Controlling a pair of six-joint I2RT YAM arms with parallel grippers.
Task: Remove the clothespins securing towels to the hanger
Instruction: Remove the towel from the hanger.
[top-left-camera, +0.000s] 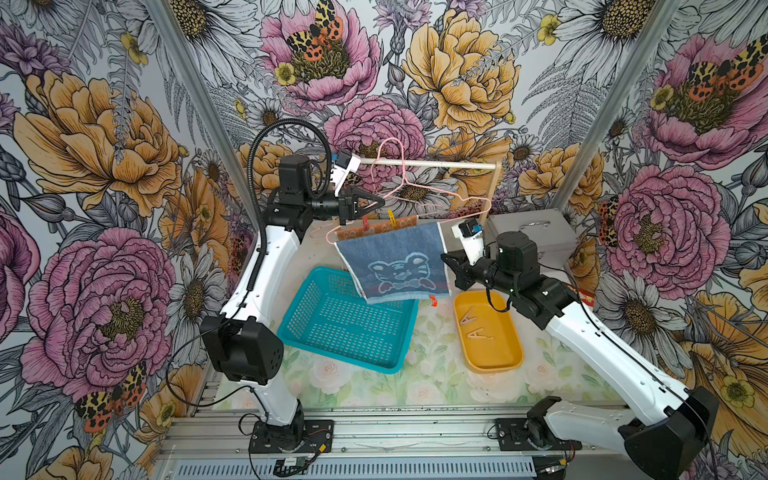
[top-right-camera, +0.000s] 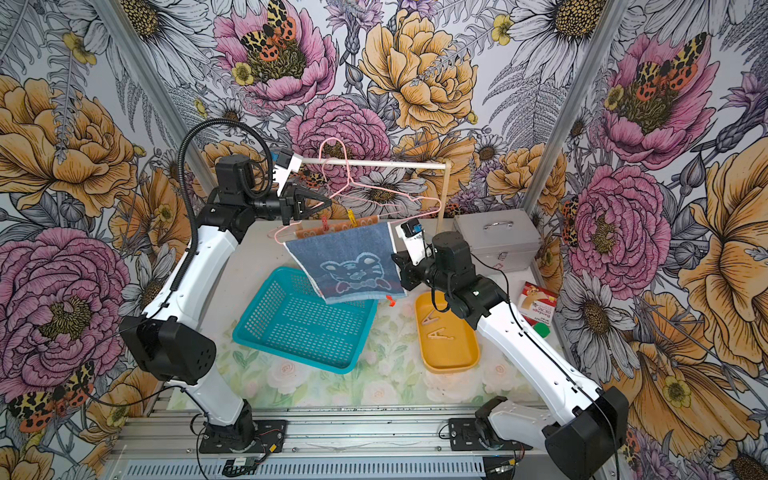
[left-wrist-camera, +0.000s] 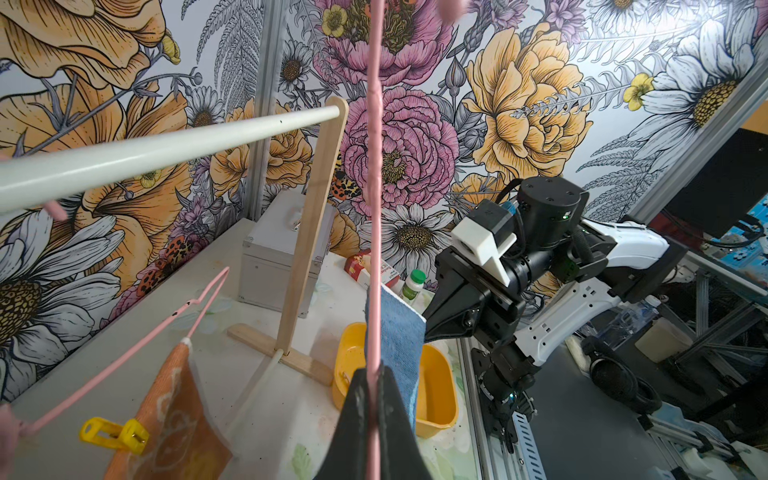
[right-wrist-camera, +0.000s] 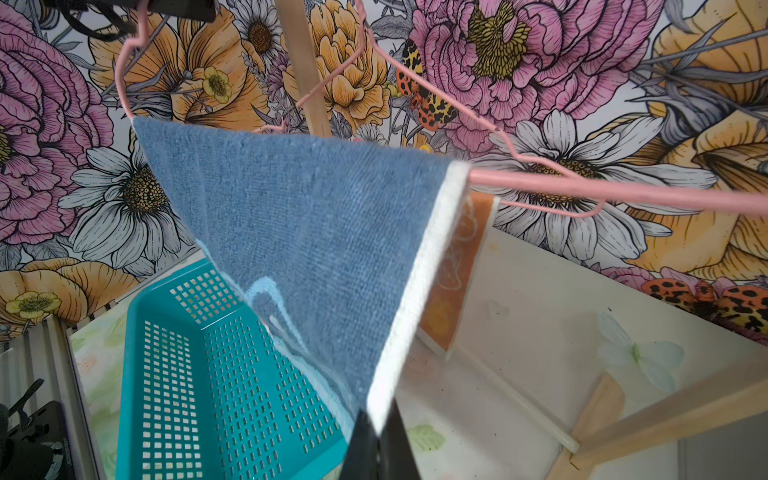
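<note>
Two to go on orange towel (top-left-camera: 401, 225): red peg (top-left-camera: 365, 223) and yellow peg (top-left-camera: 391, 215), upright beside left gripper (top-left-camera: 380, 203) clamped on hanger (left-wrist-camera: 376, 166); right gripper (top-left-camera: 444, 257), pinching blue towel (top-left-camera: 395, 257) edge, is farther

print on red box (top-right-camera: 537, 304), too small to read

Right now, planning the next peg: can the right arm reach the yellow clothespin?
Probably not: the right gripper is shut on the blue towel, which hangs between it and the yellow clothespin.
</note>
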